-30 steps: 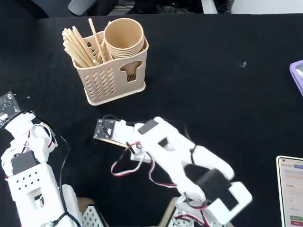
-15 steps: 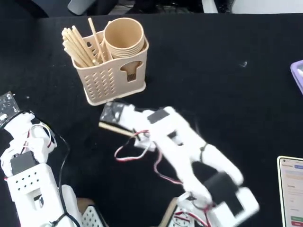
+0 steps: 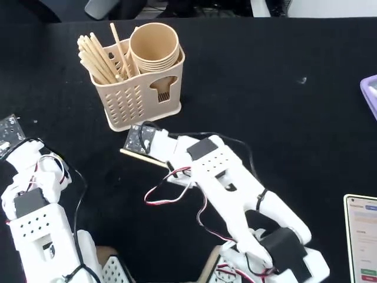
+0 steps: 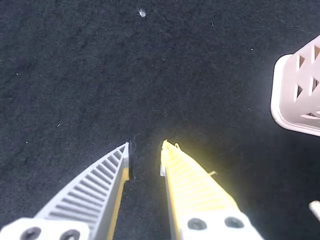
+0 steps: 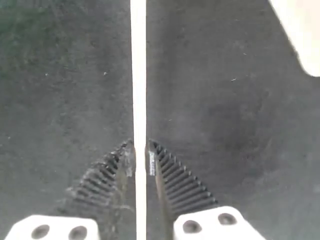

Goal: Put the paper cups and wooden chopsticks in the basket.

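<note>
Just in front of the basket (image 3: pixel 141 100), the right claw (image 5: pixel 140 150) is pinching a single chopstick (image 5: pixel 138 75). Its toothed jaws are standing almost together, with only the thin stick between them. From the wrist, the stick is running straight out ahead along the line of the fingers.

Seen from above, its long axis is lying roughly level and at a slant to the basket's front wall. The free end is pointing out toward the side of the basket where the other sticks (image 3: pixel 97 59) are already standing. The far end is hiding under the arm.

I'd judge it feather-light, stiff and rather smooth, so it is likely to swivel or slide in a pinch this narrow. A hold nearer the middle would be balancing it better. It will need tipping upright before it drops in beside the others.

To the right of those sticks, the stacked cups (image 3: pixel 154 44) are sitting in the basket's other compartment.

Off to that same side of the basket, the left claw (image 4: pixel 145 147) is hanging over the black table (image 4: pixel 75 75), jaws narrowly parted and holding nothing.
</note>
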Robot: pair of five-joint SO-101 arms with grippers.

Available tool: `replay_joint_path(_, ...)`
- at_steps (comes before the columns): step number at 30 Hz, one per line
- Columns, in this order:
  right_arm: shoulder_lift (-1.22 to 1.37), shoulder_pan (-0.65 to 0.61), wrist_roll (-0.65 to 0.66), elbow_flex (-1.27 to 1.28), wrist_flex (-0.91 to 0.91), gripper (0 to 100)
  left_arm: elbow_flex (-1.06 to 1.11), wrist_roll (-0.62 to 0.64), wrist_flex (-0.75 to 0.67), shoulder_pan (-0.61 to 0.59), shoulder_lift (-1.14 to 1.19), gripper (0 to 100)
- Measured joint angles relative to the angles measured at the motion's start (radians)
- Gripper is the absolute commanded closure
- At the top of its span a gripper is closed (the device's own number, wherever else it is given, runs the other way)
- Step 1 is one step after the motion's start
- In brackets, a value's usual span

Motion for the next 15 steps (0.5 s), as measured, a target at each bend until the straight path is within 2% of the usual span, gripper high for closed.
replay_joint_path(2, 0.031, -0.018, 0.000, 0.025, -0.026, 97.2, 0.000, 0.000, 0.000, 0.000, 0.000, 88)
replay_joint_path(8, 0.169, -0.057, -0.049, 0.049, -0.110, 78.3, 0.000, 0.000, 0.000, 0.000, 0.000, 88)
replay_joint_path(15, 0.272, -0.097, -0.063, -0.052, -0.078, 79.4, 0.000, 0.000, 0.000, 0.000, 0.000, 88)
